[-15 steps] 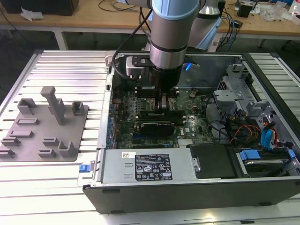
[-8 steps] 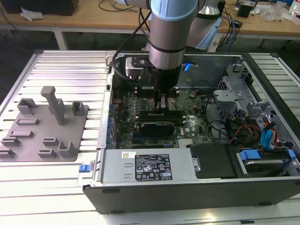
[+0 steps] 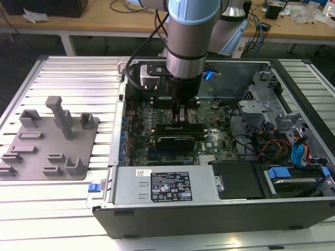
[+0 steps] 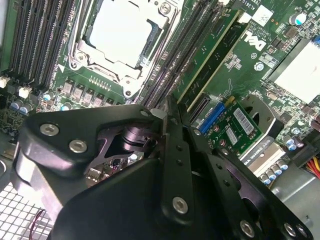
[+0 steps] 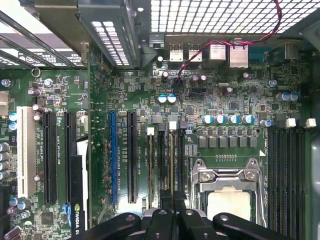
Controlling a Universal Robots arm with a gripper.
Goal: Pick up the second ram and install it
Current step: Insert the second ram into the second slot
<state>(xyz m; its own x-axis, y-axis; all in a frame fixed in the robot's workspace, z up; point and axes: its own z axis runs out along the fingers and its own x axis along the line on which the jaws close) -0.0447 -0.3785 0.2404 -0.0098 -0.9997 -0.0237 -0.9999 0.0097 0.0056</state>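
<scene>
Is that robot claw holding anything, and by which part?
Cannot tell: the gripper sits low over the memory slots, and its own body hides any hold.

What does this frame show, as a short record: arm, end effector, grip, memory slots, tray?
arm: reaches down into the open computer case
end effector: fingers together, tips at the memory slots beside the CPU socket
grip: whether a stick sits between the fingers cannot be told
memory: a green ram stick stands in a slot next to the tips
holder tray: on the slatted table, to the exterior view's left of the case
</scene>
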